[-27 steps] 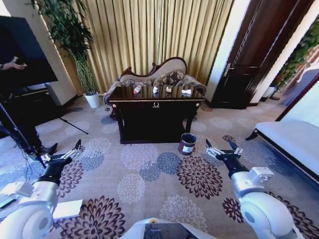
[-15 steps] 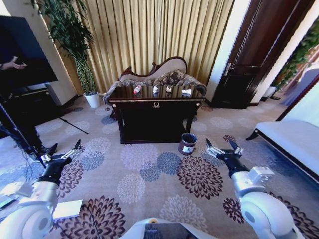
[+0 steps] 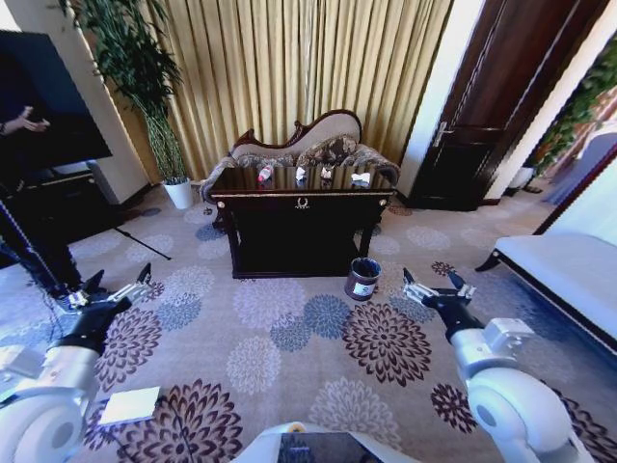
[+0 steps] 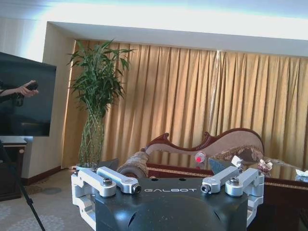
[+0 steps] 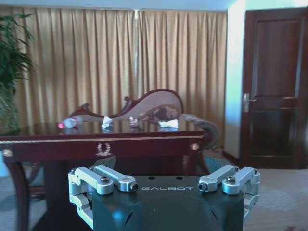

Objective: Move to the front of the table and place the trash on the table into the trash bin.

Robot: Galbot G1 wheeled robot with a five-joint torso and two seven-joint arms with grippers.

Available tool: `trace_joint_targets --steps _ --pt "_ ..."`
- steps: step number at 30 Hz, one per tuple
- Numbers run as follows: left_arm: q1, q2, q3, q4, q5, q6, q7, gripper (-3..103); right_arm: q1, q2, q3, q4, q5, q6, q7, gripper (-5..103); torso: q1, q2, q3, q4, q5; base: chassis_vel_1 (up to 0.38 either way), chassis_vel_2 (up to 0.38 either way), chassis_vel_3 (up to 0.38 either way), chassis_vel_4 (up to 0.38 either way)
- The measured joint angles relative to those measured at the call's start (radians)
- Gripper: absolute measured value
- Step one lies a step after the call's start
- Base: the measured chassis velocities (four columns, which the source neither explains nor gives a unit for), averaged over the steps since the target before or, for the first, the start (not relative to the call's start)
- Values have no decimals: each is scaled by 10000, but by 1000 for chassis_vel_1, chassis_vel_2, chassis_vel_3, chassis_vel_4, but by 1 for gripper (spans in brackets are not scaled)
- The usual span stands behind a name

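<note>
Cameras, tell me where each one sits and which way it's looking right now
Head view: up on the head, facing forward and down across the carpet at the table and bin; left hand and right hand both show, open.
Left wrist view: low behind the left hand, facing the plant and curtains.
Right wrist view: low behind the right hand, facing the table front.
All three share the table and the trash on it.

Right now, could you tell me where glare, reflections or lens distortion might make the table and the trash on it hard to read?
Head view: the wide lens bows the door frame and the room's edges, and the glossy table mirrors the sofa behind, so the trash blends into reflections. Left wrist view: a bright band washes out the ceiling. Right wrist view: the tabletop sits nearly edge-on, so the trash reads as small pale shapes against the sofa.
</note>
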Motion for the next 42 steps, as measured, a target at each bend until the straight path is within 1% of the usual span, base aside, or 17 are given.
trace_joint_targets --steps 3,8,15,17,20,23,31,42 --pt "-137 11 157 26 1 -5 -1 100 168 -46 -37 0 -192 34 -192 100 0 0 0 -2 -1 0 0 0 0" --pt "-236 77 218 -138 8 182 -71 100 77 185 6 0 -529 158 -217 100 0 1 0 -4 1 0 0 0 0" --pt "-283 0 220 -172 31 237 -124 100 -8 187 -41 0 -785 200 -240 100 0 0 0 -2 -1 0 0 0 0" --pt "-274 -39 226 -186 45 237 -124 100 -5 161 -48 0 -796 224 -242 100 0 0 0 -1 0 0 0 0 0" --pt "-246 -96 217 -188 67 231 -124 100 -26 86 -77 0 -836 463 -247 100 0 0 0 -2 0 0 0 0 0" --pt "-231 -96 202 -189 70 219 -124 100 -38 75 -78 0 -842 501 -248 100 0 1 0 -2 0 0 0 0 0" --pt "-203 -91 197 -291 74 196 -124 100 -143 118 -81 0 -864 520 -249 100 -3 3 -2 -3 0 -36 23 23 -21" --pt "-177 -8 186 -316 71 148 -116 100 -260 110 6 0 -985 541 -250 100 1 0 0 -3 -1 -117 111 124 -102"
